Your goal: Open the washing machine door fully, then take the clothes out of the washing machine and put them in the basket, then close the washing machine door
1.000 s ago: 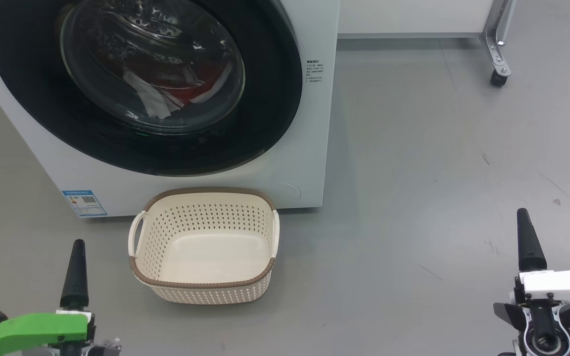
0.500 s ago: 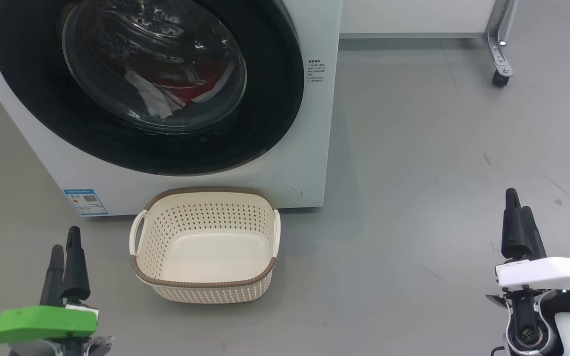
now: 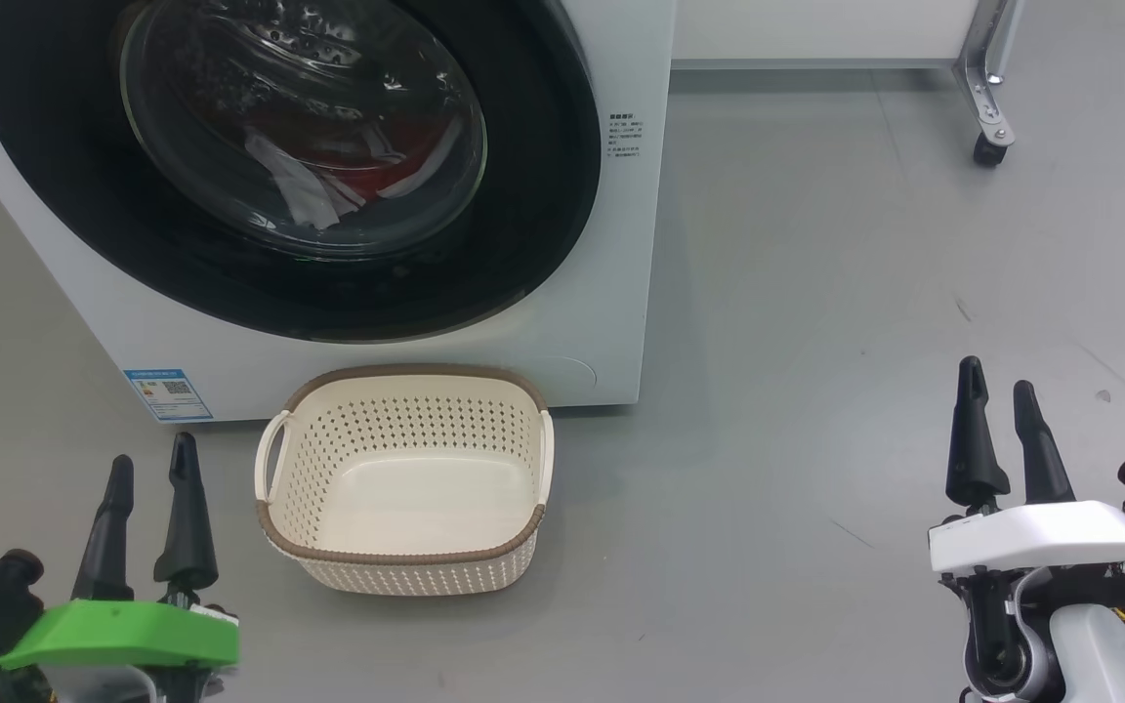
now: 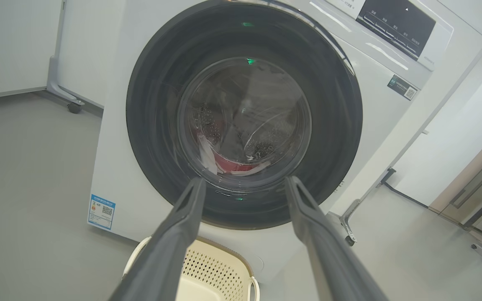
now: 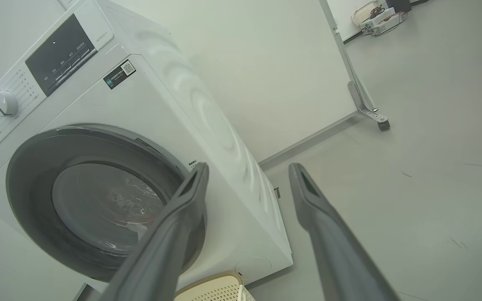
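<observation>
The white washing machine (image 3: 611, 322) (image 4: 115, 179) (image 5: 207, 117) fills the upper left of the head view. Its round black-rimmed door (image 3: 533, 186) (image 4: 341, 125) (image 5: 27, 167) is shut. Red and white clothes (image 3: 367, 181) (image 4: 232, 165) show through the glass. The cream basket (image 3: 406, 566) (image 4: 220, 271) stands empty on the floor just in front of the machine. My left gripper (image 3: 150, 461) (image 4: 244, 184) hovers open to the basket's left, holding nothing. My right gripper (image 3: 996, 376) (image 5: 247, 169) is open and empty over the floor far to the right.
Grey floor (image 3: 865, 293) stretches right of the machine. A white panel on a metal leg with a caster (image 3: 987, 146) (image 5: 381, 123) stands at the back right. Another caster leg (image 4: 71, 106) shows in the left wrist view, beside the machine.
Both grippers have turned so that their two fingers now show apart. The left one has shifted slightly toward the basket, the right one forward and left. Door and basket unchanged.
</observation>
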{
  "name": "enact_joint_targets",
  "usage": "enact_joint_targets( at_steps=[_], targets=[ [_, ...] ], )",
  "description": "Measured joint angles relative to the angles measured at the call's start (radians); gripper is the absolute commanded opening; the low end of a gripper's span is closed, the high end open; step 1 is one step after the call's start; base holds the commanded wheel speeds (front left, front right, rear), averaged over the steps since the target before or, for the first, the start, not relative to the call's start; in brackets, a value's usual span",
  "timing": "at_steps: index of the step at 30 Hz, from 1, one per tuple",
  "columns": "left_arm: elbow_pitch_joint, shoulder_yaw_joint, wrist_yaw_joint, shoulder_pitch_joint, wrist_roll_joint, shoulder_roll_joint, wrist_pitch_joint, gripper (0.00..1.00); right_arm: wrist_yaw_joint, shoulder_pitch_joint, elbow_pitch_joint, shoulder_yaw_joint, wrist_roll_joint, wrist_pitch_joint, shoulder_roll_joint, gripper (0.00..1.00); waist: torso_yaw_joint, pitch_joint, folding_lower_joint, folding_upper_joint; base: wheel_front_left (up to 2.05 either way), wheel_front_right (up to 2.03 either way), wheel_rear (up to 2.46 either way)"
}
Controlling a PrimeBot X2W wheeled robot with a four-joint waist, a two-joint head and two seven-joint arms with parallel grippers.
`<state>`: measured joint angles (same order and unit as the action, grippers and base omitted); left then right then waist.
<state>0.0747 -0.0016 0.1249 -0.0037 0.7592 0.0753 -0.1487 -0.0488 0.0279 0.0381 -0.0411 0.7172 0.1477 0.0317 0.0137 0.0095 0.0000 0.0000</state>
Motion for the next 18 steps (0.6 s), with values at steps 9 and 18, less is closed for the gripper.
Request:
enact_joint_targets(
  at_steps=[9,18],
  targets=[
    [-0.012,-0.031,-0.005,0.003,-0.178,-0.001,-0.030,1.00,0.026,0.000,-0.008,-0.041,-0.148,0.028,0.002,1.00,-0.001,0.004,0.0000,0.0000,0.00,0.00,0.00],
    [0.001,-0.070,-0.017,0.010,-0.351,-0.002,-0.060,1.00,0.056,-0.001,0.013,-0.068,-0.278,0.062,0.004,1.00,-0.001,0.012,0.0000,0.0000,0.00,0.00,0.00]
  ],
)
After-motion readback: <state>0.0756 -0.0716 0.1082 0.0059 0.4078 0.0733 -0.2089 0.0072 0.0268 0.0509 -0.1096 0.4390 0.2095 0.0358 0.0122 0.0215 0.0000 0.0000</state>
